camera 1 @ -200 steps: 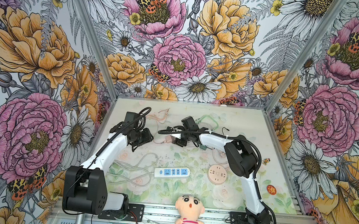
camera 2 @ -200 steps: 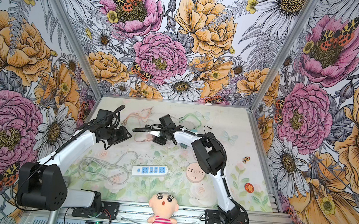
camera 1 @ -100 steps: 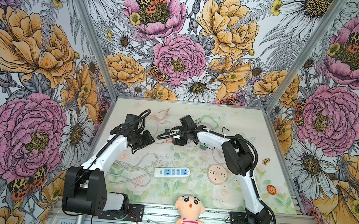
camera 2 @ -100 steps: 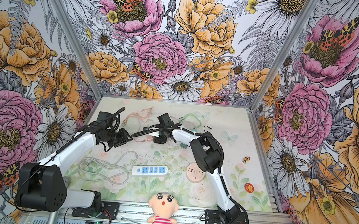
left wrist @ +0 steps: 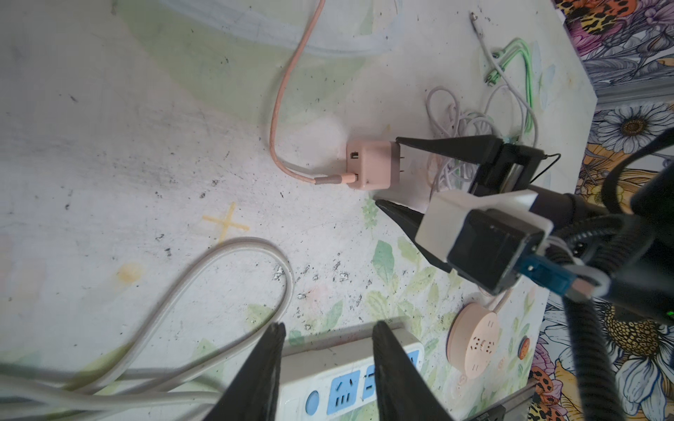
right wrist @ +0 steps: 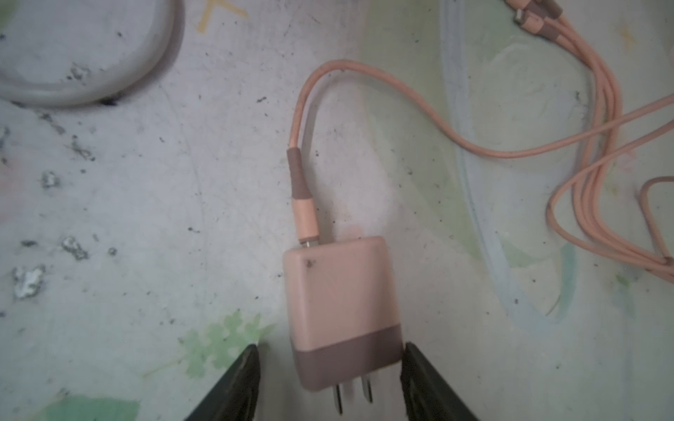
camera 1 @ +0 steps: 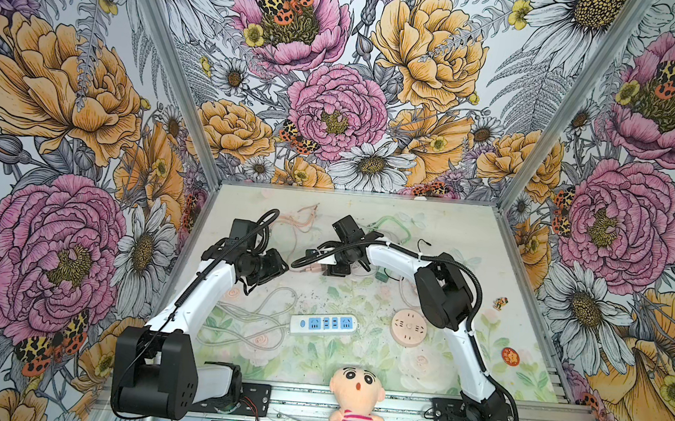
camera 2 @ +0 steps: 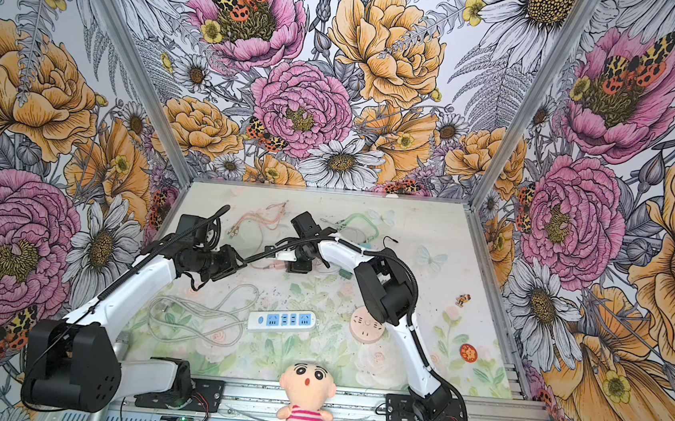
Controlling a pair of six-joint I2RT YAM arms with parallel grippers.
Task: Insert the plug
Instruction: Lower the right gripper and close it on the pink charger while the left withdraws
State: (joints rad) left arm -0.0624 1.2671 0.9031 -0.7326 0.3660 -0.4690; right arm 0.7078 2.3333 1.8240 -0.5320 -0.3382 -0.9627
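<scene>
Right hand (right wrist: pixel 330 345) fingers partly cut off, straddling pink plug (right wrist: pixel 335 291) loosely

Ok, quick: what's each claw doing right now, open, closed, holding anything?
Left claw: open, empty.
Right claw: open, straddling the pink charger plug, not gripping it.

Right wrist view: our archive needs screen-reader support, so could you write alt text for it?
A pink charger lies flat on the scuffed table between the open fingers of the right gripper, its two metal prongs pointing toward the camera. A pink cable is plugged into its far end and curves away toward a bundle of similar cables.
</scene>
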